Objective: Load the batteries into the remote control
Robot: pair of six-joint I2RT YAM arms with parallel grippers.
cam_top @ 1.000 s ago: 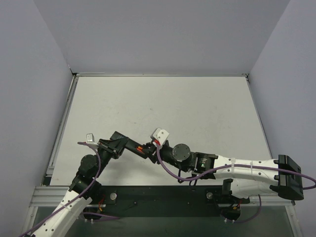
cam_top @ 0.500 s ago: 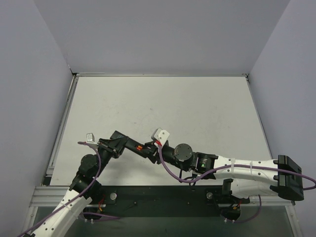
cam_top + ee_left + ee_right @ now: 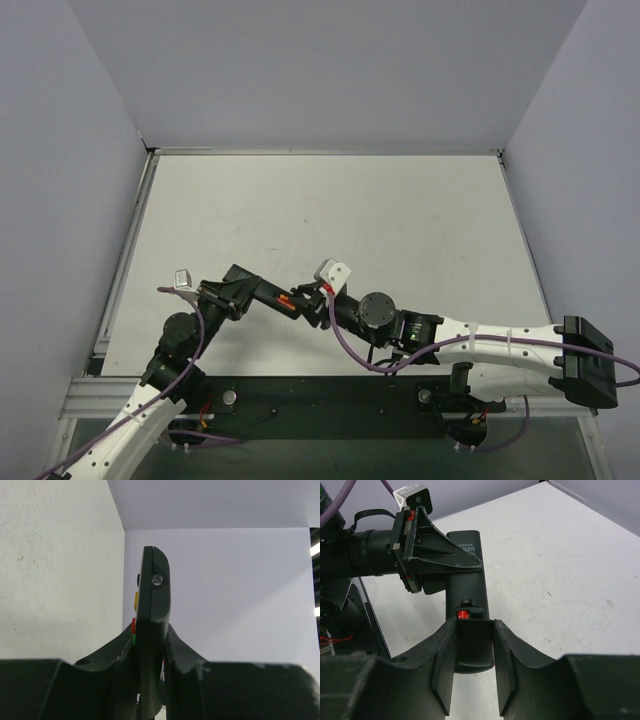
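- Clamping left claw (image 3: 150, 636) on slim black rectangular remote control (image 3: 152, 595).
- Flanking its end with right claw (image 3: 475, 630), grip unclear.
- Probably seating tiny red cylindrical battery (image 3: 463, 614) just ahead of those fingertips; needing gentle press.

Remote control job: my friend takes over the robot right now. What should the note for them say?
The left gripper is shut on the slim black rectangular remote control, gripping it edge-on.
The right gripper is closed on a small dark thing just above the remote's near end.
Done: one tiny red cylindrical battery sits in the remote's back, just beyond the right fingers.
Unclear: the second battery is not plainly visible.
Left to do: check that both cells are seated, then close the back.
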